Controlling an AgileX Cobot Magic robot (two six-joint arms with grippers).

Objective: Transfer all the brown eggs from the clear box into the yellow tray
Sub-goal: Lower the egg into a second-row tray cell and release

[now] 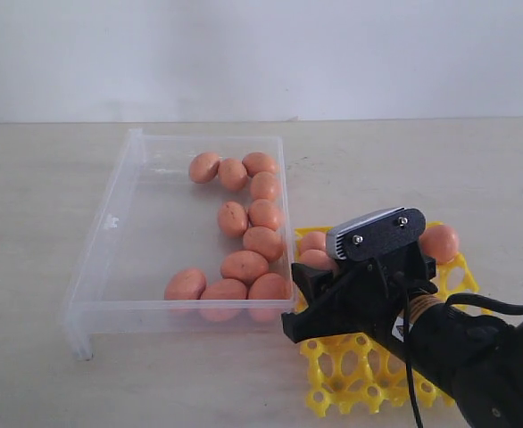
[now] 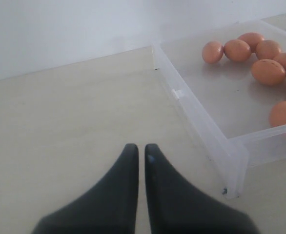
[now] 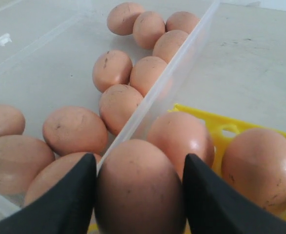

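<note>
Several brown eggs lie along the right side of the clear box. Just right of it sits the yellow tray. My right gripper hangs over the tray's far-left part, close to the box wall. It is shut on one brown egg, a finger pressed against each side. At least three eggs rest in the tray: one just beyond the held egg, one close to its right, another at the far right corner. My left gripper is shut on nothing over bare table beside the box; the exterior view does not show it.
The tabletop runs back to a white wall. The right arm's black body covers part of the tray's near side. The box's left half holds no eggs.
</note>
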